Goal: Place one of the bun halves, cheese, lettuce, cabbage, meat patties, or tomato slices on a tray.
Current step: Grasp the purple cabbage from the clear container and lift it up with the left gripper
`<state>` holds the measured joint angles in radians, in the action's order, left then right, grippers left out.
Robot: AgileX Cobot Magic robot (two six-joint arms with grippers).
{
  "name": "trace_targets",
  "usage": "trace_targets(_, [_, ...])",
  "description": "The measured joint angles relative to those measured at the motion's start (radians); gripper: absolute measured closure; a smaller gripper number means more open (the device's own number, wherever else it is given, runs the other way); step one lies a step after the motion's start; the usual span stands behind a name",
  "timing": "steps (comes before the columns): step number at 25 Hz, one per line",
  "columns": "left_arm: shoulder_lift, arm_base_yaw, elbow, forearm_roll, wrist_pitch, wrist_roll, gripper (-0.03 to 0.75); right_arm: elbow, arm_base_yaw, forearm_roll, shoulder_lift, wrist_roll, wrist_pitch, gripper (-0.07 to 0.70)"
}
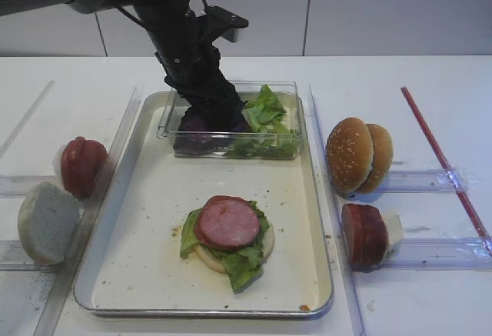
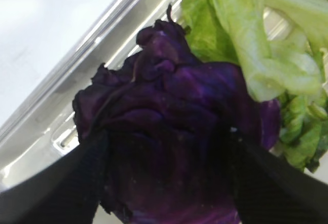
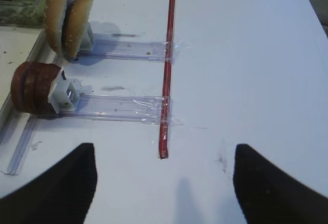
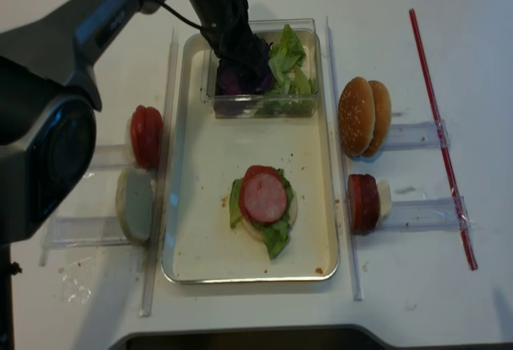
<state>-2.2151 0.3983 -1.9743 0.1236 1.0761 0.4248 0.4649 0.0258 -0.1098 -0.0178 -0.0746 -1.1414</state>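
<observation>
My left gripper (image 2: 166,144) reaches into the clear box at the tray's far end and is open around a dark purple cabbage leaf (image 2: 169,106), its fingers wide apart. From above, the left gripper (image 1: 209,98) stands over the box with the cabbage (image 1: 219,114) lying round its tip. Green lettuce (image 1: 265,113) lies beside it in the box. The tray (image 1: 100,263) holds a stack of bun half, lettuce and a meat patty (image 1: 228,224). My right gripper (image 3: 164,162) is open over bare white table, with nothing between its fingers.
The clear box (image 1: 231,151) sits on the tray's far end. Right of the tray, sesame bun halves (image 1: 357,154) and meat patties (image 1: 364,234) stand in clear holders. To its left are tomato slices (image 1: 82,165) and a white bun half (image 1: 48,222). A red strip (image 1: 442,159) runs along the right.
</observation>
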Motion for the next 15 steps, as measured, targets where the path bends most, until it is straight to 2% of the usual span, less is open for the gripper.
trace_targets(7, [-0.009,0.0,-0.006,0.006,0.006,0.0,0.302,0.0,0.0,0.005,0.0,0.01,0.0,0.07])
trace_targets(15, [-0.011,0.0,-0.006,0.013,0.025,0.0,0.497,0.0,0.0,0.009,0.0,0.012,0.0,0.07])
